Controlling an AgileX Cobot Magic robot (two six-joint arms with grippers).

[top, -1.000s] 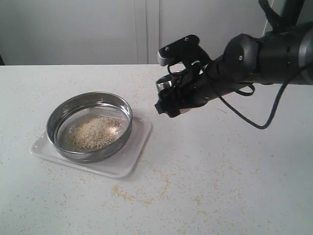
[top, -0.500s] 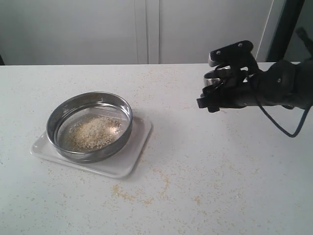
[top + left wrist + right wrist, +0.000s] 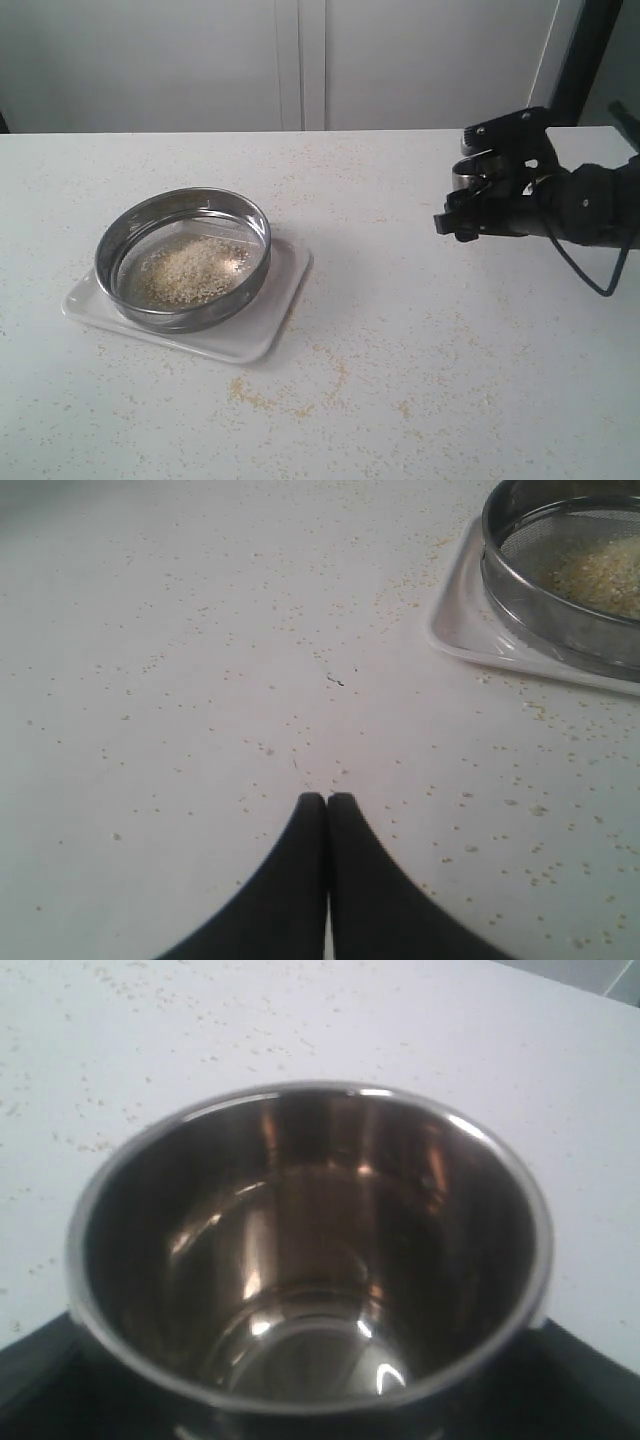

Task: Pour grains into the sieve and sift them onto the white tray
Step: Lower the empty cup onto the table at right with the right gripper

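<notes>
Left wrist view shows us the left gripper with fingers pressed together, empty, over the speckled table. We see the grains heaped in the sieve, which sits on the white tray. Far right, the right gripper clasps an empty steel cup.

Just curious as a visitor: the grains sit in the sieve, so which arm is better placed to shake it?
Probably the left: the left gripper is empty and shut, with the sieve and white tray close ahead. The right gripper is far across the table, holding an empty steel cup.
</notes>
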